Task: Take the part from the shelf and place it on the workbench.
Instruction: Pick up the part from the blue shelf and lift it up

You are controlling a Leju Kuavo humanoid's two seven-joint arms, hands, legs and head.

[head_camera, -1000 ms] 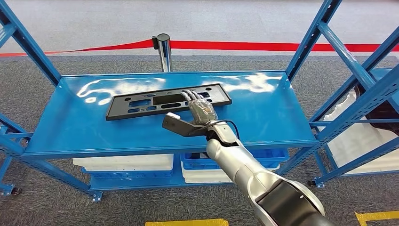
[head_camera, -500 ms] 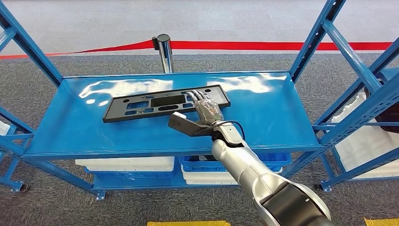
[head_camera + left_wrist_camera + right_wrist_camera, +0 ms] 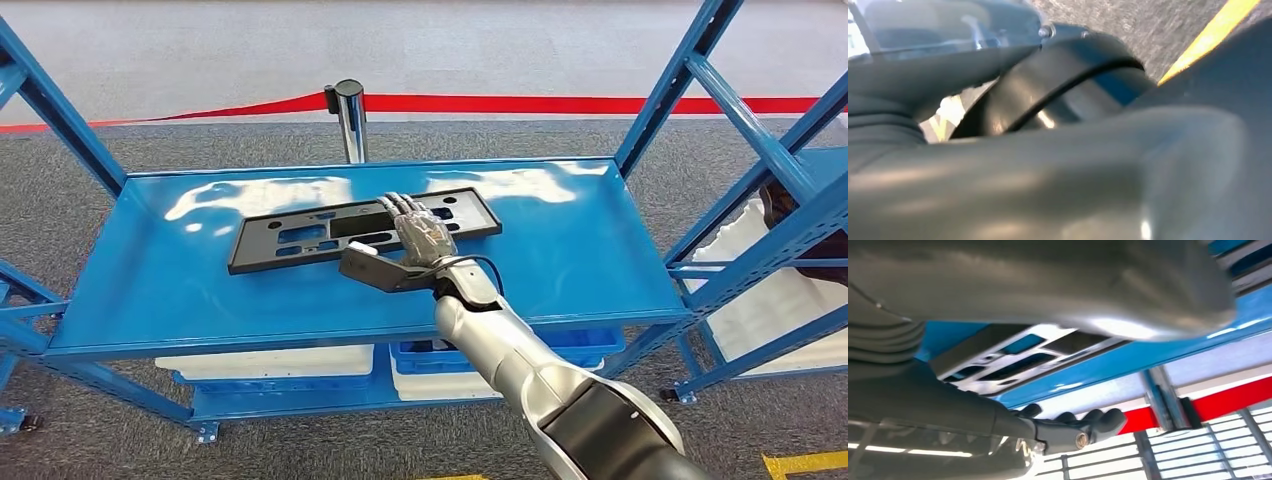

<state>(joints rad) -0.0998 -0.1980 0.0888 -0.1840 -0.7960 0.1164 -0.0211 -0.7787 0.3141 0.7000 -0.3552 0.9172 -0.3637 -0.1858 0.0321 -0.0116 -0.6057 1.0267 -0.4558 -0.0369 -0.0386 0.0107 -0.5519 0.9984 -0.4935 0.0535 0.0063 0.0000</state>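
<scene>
I've got the right hand (image 3: 424, 236) held flat above the black part (image 3: 300, 234), fingers extended over its right half, gripping nothing. The part lies mid-shelf (image 3: 560, 260), so I'd likely drag it nearer for grasping.

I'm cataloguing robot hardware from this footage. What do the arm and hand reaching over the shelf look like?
The right arm is a smooth silver tube with a black band lower down. A thin black cable loops at the wrist beside a grey angular bracket. The right hand is metallic grey with segmented fingers; the wrist view shows a ribbed grey cover.
</scene>
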